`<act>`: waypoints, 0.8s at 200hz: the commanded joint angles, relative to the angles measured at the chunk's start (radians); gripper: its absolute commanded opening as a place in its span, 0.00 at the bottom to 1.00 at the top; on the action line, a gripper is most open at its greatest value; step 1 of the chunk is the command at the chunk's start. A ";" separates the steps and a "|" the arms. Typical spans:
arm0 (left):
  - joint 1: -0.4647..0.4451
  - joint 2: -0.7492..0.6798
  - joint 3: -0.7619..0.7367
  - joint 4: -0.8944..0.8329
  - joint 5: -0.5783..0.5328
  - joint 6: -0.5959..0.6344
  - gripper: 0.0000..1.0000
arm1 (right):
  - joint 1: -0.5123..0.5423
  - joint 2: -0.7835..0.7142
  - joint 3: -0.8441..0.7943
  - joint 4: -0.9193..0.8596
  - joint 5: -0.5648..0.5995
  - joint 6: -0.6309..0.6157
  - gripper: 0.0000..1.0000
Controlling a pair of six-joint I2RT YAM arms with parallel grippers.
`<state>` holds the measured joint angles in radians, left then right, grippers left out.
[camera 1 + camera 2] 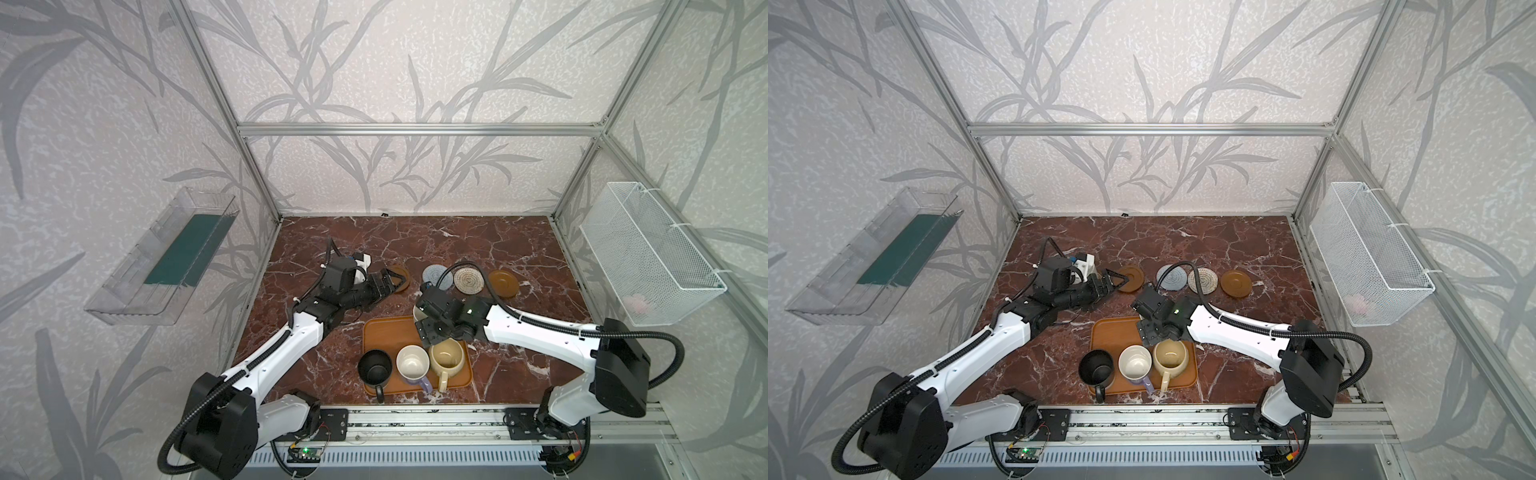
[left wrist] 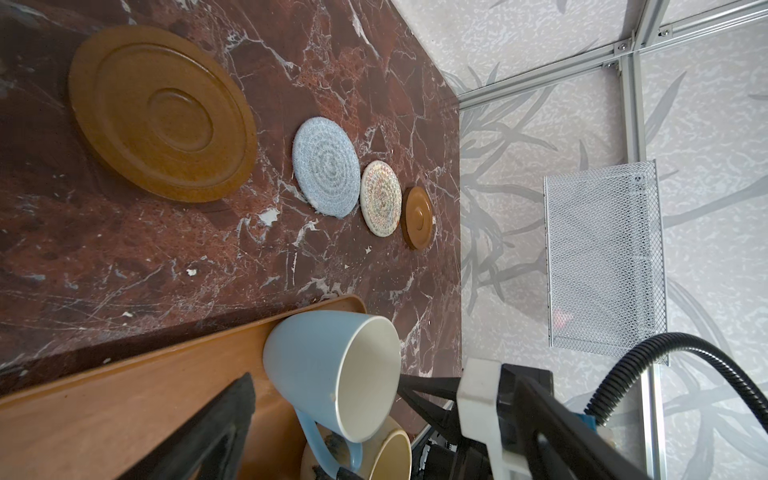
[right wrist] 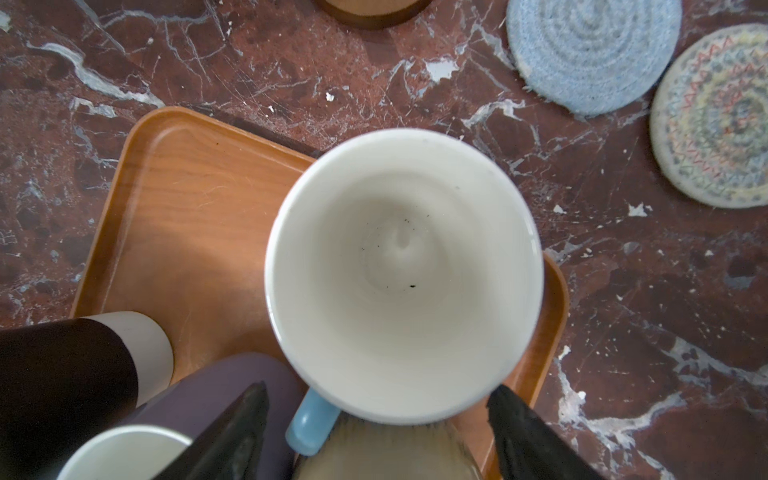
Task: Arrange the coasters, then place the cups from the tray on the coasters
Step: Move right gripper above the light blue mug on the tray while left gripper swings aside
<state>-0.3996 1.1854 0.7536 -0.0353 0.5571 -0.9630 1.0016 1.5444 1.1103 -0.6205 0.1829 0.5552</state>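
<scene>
One cup is my concern for this step: the light blue mug [image 3: 403, 270], upright on the far corner of the tray [image 3: 178, 174], mostly hidden under the right wrist in both top views.

Right gripper [image 3: 378, 386] hangs over it with jaws spread, one finger on each side of the handle end of the rim. I cannot confirm any contact.

Plan: close evenly on the wall beside the handle and check the pinch before lifting. The lavender mug [image 3: 216, 386] and the cream-yellow mug [image 1: 446, 357] sit just beside that handle, so I judge a straight vertical lift safest. It also clears the tray's low rim. The black mug [image 1: 374, 365] is further off.

Targets: the grey-blue coaster [image 3: 590, 54] is nearest, with the cream woven coaster [image 3: 715, 116] just beside it, then a brown saucer [image 1: 503, 283]. The right arm's cable arcs over the two woven ones, so I watch for drag.

Left gripper [image 1: 392, 279] is spread wide and holds nothing, by the other brown saucer [image 2: 162, 112], well apart from my path. Bare marble table [image 1: 457, 241] lies beyond the row.
</scene>
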 commanded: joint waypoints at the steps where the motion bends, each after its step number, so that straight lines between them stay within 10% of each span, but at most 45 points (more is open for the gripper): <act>1: -0.002 -0.003 -0.013 0.040 0.001 -0.014 0.99 | 0.006 0.020 -0.013 0.016 0.018 0.021 0.75; 160: 0.043 -0.074 0.005 -0.087 -0.020 0.060 0.99 | 0.005 0.066 -0.041 0.075 0.070 0.052 0.51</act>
<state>-0.3588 1.1526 0.7200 -0.0319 0.5758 -0.9600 1.0023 1.6051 1.0874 -0.5785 0.2188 0.5980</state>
